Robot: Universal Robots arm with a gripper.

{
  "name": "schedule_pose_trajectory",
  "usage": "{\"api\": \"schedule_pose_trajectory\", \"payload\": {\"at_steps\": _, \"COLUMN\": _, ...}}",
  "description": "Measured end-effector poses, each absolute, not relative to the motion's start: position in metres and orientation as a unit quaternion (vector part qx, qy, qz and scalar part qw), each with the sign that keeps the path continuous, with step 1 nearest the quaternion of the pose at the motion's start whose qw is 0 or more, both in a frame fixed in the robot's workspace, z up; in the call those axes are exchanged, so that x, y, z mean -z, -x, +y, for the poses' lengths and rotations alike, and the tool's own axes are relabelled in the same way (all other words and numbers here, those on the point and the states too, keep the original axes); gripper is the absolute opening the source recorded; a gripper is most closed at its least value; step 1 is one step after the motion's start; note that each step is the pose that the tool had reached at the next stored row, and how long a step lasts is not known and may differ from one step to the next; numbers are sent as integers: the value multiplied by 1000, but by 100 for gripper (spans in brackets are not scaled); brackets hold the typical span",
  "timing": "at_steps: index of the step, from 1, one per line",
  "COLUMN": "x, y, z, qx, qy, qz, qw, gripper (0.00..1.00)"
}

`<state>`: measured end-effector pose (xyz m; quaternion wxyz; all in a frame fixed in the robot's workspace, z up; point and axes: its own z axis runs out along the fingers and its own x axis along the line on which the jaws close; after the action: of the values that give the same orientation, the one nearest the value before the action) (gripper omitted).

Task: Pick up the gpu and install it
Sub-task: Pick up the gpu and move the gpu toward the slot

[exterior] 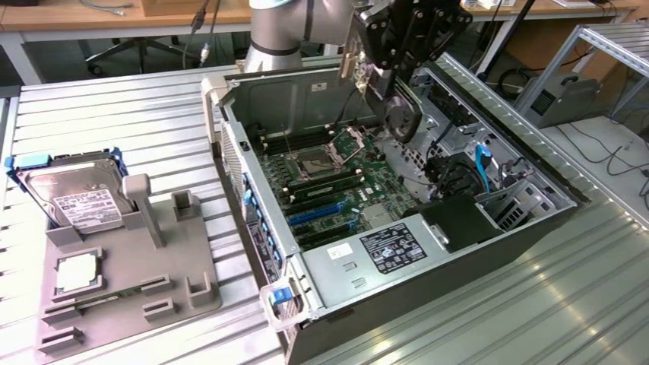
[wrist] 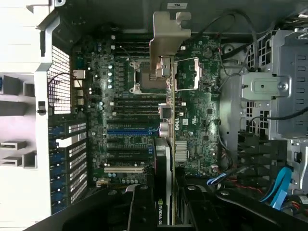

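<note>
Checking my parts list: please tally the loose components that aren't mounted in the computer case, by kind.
gpu: 1
hard drive: 1
memory stick: 1
square silver chip: 1
Total: 4

Open grey steel computer case lies on its side on the slatted metal table.

Inside the case:
- Green motherboard flat on the case floor.
- Boxy silver power supply at the case's near end.

Above the case opening, over the motherboard: thin dark flat gpu, on edge and clear of the board, clamped between the fingers of the black tool.

Exterior view's left of the case, just beside it on the table: grey plastic fixture tray.
- Boxy silver hard drive in blue frame sits on the tray, toward the case's far end.
- Small square silver chip sits on the tray, toward the case's near end.
- Thin green memory stick sits in the tray's slots.
</note>
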<state>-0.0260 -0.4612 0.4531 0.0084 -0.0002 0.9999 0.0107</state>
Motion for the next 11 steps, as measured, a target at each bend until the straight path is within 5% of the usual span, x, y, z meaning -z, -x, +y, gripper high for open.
{"api": "schedule_pose_trajectory", "payload": {"at_steps": 11, "x": -453, "y": -31, "z": -459, "qx": -11, "qy": 7, "qz": 1000, "qw": 8, "gripper": 27}}
